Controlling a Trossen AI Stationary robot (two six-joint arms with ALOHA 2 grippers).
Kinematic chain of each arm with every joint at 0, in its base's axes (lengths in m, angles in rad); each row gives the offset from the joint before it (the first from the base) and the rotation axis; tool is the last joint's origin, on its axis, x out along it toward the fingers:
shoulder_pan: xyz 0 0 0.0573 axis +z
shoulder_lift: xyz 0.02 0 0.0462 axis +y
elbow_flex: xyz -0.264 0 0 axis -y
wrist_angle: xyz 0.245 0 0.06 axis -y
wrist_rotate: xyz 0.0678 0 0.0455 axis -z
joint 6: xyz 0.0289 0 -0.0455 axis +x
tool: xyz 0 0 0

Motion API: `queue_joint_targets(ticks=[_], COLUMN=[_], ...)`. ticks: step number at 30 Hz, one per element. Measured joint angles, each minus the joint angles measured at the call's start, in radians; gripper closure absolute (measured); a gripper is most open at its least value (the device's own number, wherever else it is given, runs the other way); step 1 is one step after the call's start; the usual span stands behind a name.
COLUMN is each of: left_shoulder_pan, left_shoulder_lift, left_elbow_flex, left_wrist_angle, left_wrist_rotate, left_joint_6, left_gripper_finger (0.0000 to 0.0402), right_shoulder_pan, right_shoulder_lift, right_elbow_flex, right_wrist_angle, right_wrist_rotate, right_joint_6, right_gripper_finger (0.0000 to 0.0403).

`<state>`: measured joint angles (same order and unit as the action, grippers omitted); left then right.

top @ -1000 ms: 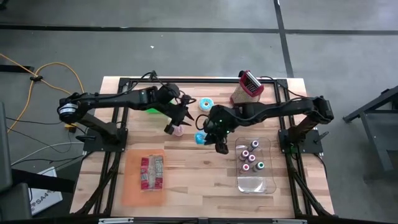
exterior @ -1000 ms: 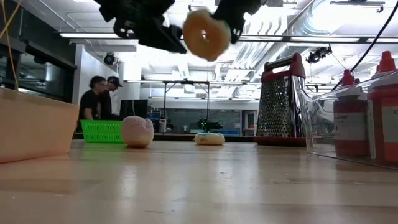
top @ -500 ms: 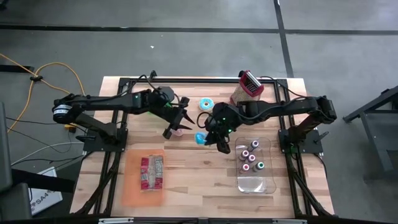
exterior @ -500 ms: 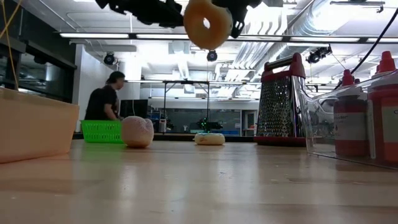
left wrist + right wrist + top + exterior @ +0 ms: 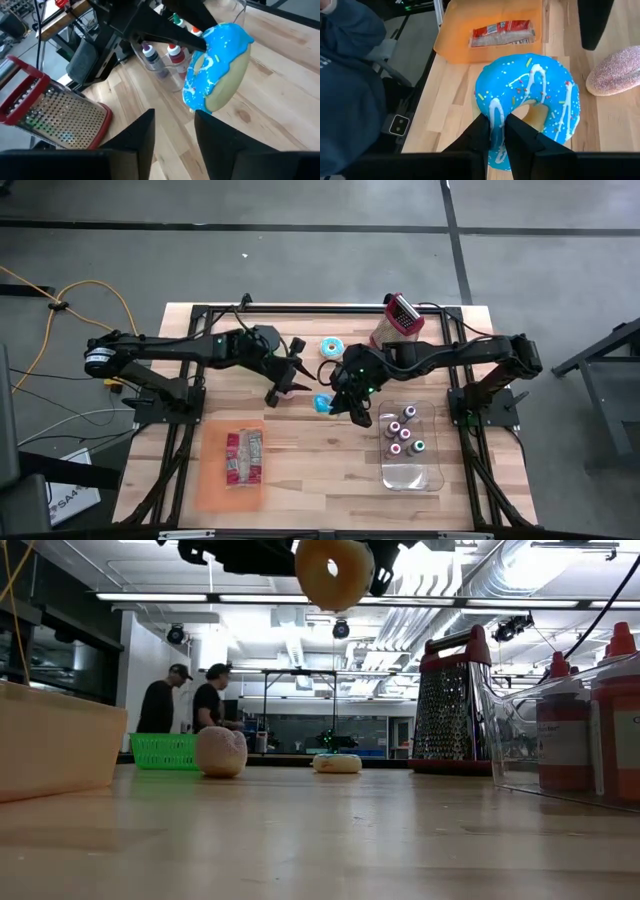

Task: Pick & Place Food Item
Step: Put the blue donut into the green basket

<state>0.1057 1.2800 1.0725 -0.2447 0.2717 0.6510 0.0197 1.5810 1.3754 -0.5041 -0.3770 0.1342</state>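
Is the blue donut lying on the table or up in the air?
Up in the air. The right gripper pinches the blue donut by its rim, and the low view shows it hanging high above the table.

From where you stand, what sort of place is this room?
Probably a robotics lab or workshop: two arms mounted at a wooden table, an open ceiling with exposed ducts and strip lights, and people working at benches behind.

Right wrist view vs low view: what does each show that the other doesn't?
Right wrist only: the wrapped snack bar in the orange tray, and the blue icing of the doughnut pinched in the right tool.
Low only: the box grater, green basket, second doughnut and two people beyond the table.
Both: the held doughnut, lifted off the table, and the pink sprinkled pastry.
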Motion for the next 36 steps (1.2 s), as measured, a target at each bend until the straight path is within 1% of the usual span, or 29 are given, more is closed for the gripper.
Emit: queue_joint_targets(ticks=[2, 6, 9, 19, 26, 36], left_shoulder_pan=[-0.006, -0.02, -0.037, -0.099, -0.103, -0.103], left_shoulder_lift=[0.0, 0.0, 0.0, 0.0, 0.0, 0.001], left_elbow_flex=[0.0, 0.0, 0.0, 0.0, 0.0, 0.0], left_wrist_angle=[-0.001, 0.0, 0.0, 0.0, 0.022, 0.023], left_wrist_rotate=[-0.019, -0.021, -0.021, -0.012, -0.016, -0.017], left_joint_6=[0.0, 0.0, 0.0, 0.001, 0.002, 0.007], left_gripper_finger=[0.0254, 0.0221, 0.021, 0.0207, 0.0207, 0.0207], right_shoulder_pan=[0.0, 0.0, 0.0, 0.0, 0.0, 0.0], right_shoulder_lift=[0.0, 0.0, 0.0, 0.001, 0.001, 0.001], right_elbow_flex=[0.0, 0.0, 0.0, 0.0, 0.0, 0.0], right_wrist_angle=[-0.001, -0.014, -0.016, -0.011, 0.034, 0.096], right_wrist_rotate=[0.0, 0.002, 0.009, 0.033, 0.01, 0.011], right_joint_6=[0.002, 0.004, 0.016, 0.02, 0.019, -0.006], right_gripper_finger=[0.0361, 0.0361, 0.0361, 0.0361, 0.0361, 0.0361])
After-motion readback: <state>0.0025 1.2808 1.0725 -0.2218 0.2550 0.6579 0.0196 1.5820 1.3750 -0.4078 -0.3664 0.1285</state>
